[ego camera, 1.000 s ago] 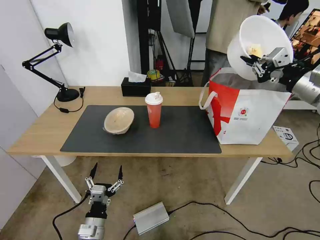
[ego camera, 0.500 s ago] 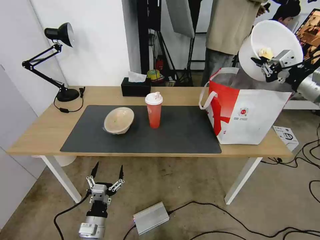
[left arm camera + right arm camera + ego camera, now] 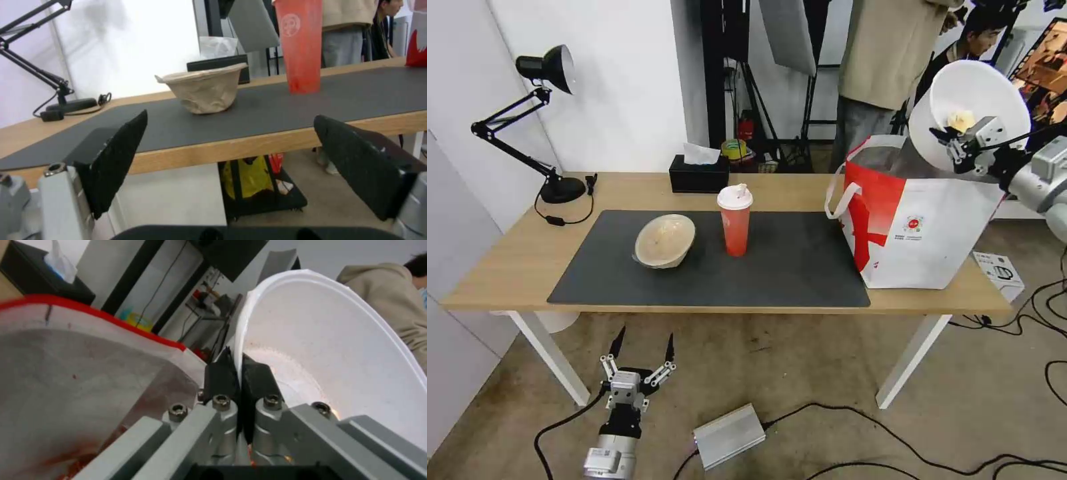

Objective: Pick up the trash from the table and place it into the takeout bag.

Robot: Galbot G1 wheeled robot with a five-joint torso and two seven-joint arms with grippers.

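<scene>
My right gripper (image 3: 946,139) (image 3: 238,356) is shut on the rim of the large white bowl (image 3: 970,93) (image 3: 338,350), which hangs tilted on its side above the open red-and-white takeout bag (image 3: 917,223) (image 3: 80,380) at the table's right end. A food scrap lies inside the bowl. The red cup with a white lid (image 3: 735,221) (image 3: 300,43) stands mid-mat. The beige bowl (image 3: 664,241) (image 3: 205,88) stands upright to its left. My left gripper (image 3: 640,343) (image 3: 231,156) hangs open below the table's front edge, facing the table (image 3: 514,267).
A black desk lamp (image 3: 537,120) stands at the back left and a black tissue box (image 3: 698,175) at the back middle. A silver box (image 3: 730,435) and cables lie on the floor. People stand behind the bag.
My right gripper carried the white bowl to the right and slightly lower over the bag's far side. The left arm stayed put.
</scene>
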